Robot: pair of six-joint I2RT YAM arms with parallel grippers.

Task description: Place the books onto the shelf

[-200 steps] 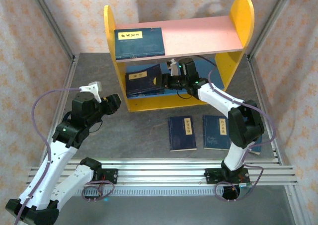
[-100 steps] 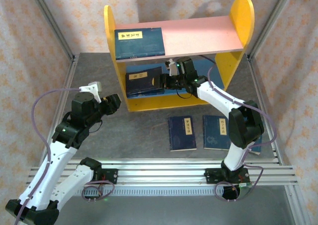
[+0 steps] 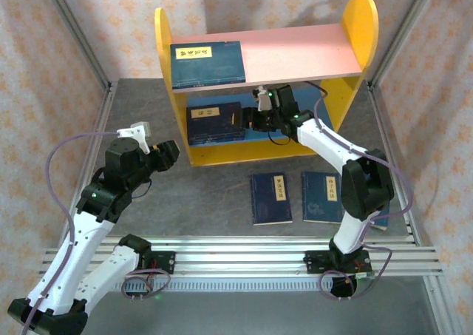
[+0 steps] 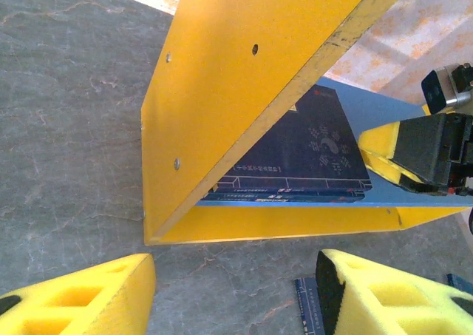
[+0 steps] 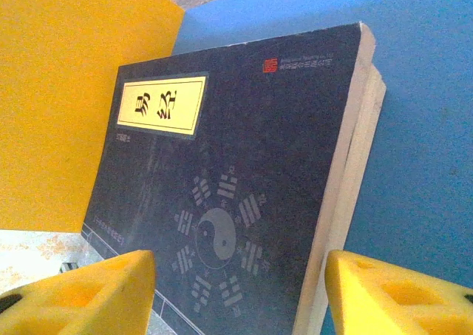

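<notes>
Hovering open-jawed just beside the books [image 3: 214,122] stacked on the blue lower board [image 5: 429,128] of the shelf [image 3: 295,54], the right gripper [image 3: 248,119] could have snagged the top cover on retreating and dragged it out, while the left gripper [image 3: 171,151] hung open and empty nearby.

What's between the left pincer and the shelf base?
Bare grey table. The left wrist view shows that stretch running from the left pincer up to the shelf and its yellow base; the top view agrees.
</notes>
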